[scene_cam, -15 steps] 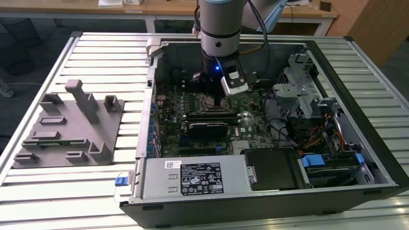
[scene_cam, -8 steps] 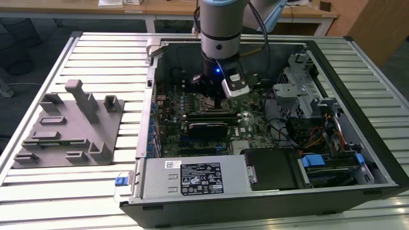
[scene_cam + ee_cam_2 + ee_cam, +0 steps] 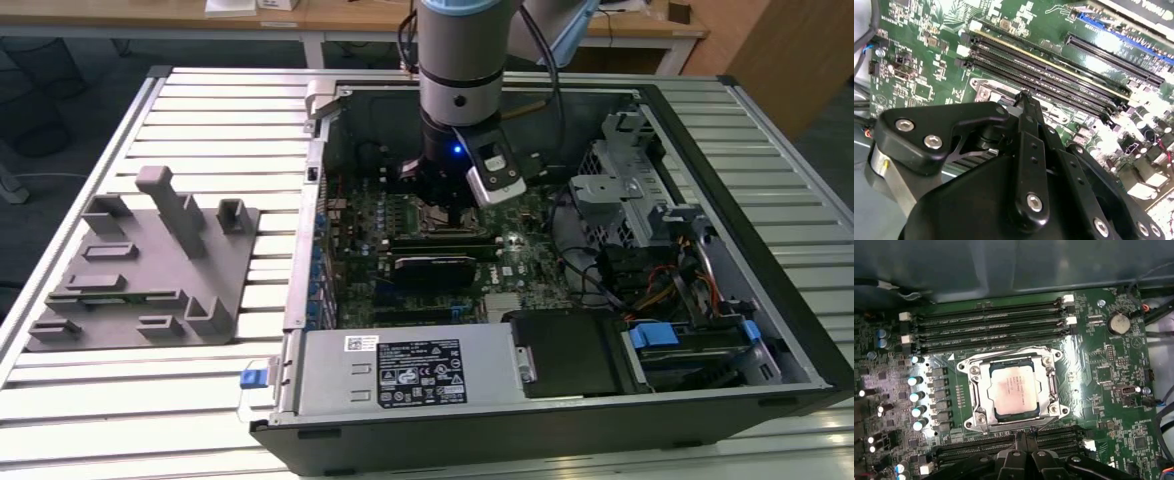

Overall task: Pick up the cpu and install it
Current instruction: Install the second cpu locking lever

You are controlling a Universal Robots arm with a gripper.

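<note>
The cpu (image 3: 1014,390), a small square chip with a silvery-grey top, lies flat inside the metal socket frame (image 3: 975,390) on the green motherboard (image 3: 1104,375) in the first wrist view. My gripper (image 3: 1025,436) hangs just beside the socket's edge, over the memory slots. Its black fingers are pressed together with nothing between them. In the second wrist view the gripper (image 3: 1024,100) points down at the board near the long black memory slots (image 3: 1054,70). In the exterior view the arm and gripper (image 3: 434,205) reach down into the open computer case (image 3: 747,330) and cover the socket.
A grey fixture (image 3: 134,270) with upright posts lies on the slatted table at the exterior view's left. Inside the case are a power supply (image 3: 400,370), drive cages (image 3: 627,190) and bundled cables (image 3: 641,280). Capacitors (image 3: 916,397) stand beside the socket.
</note>
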